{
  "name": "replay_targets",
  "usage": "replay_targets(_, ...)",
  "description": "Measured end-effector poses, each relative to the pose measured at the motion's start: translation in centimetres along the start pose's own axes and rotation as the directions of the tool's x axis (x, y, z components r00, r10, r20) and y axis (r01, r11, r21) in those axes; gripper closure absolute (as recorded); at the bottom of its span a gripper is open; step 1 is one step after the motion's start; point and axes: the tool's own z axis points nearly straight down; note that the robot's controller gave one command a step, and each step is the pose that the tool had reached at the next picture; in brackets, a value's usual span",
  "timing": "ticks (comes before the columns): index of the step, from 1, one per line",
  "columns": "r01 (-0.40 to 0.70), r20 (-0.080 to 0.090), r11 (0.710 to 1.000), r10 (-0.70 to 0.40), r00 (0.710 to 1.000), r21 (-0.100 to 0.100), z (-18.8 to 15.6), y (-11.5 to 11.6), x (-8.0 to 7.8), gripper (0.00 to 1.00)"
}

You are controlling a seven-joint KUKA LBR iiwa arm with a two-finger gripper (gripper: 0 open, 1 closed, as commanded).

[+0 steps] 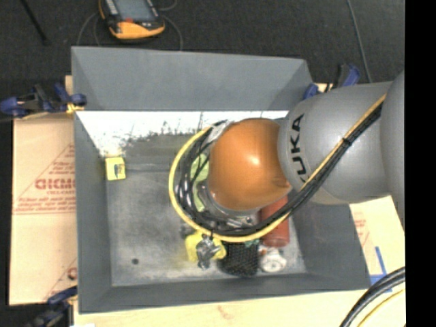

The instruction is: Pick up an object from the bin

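Camera view, looking down into the grey bin (92,251): the arm (340,148) comes in from the right, and its orange cover (245,169) hangs over the floor, ringed by yellow and black cables (178,182). The gripper (222,222) shows as a bit of dark metal just under the cover's lower edge, and whether it is spread or closed, I cannot tell from here.

Right below that edge lies a small heap. Nearest is a yellow piece (197,246) with something grey on it, just under the cover's lower left. Beside it, straight below the cover, sits a black mesh-like thing (238,259). Below and to the right of the cover are a red thing (278,234) and a small white thing (272,262). Whether the gripper touches any of them is hidden.

Something pale green (199,170) peeks out at the cover's left side, behind the cables. Well to the left of the cover, alone, a small yellow block (115,169) rests near the bin's left wall.
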Motion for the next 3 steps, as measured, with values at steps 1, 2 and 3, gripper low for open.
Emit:
replay_targets(1, 0.148, 0.014, 0.989, -0.148, 0.989, 0.007, -2.0, -1.2, 0.5, 1.0)
replay_targets(2, 0.241, -0.004, 0.97, -0.241, 0.97, -0.003, -4.7, -0.4, 0.6, 1.0)
replay_targets(3, 0.208, 0.002, 0.978, -0.208, 0.978, 0.001, -11.1, -0.7, -0.4, 1.0)
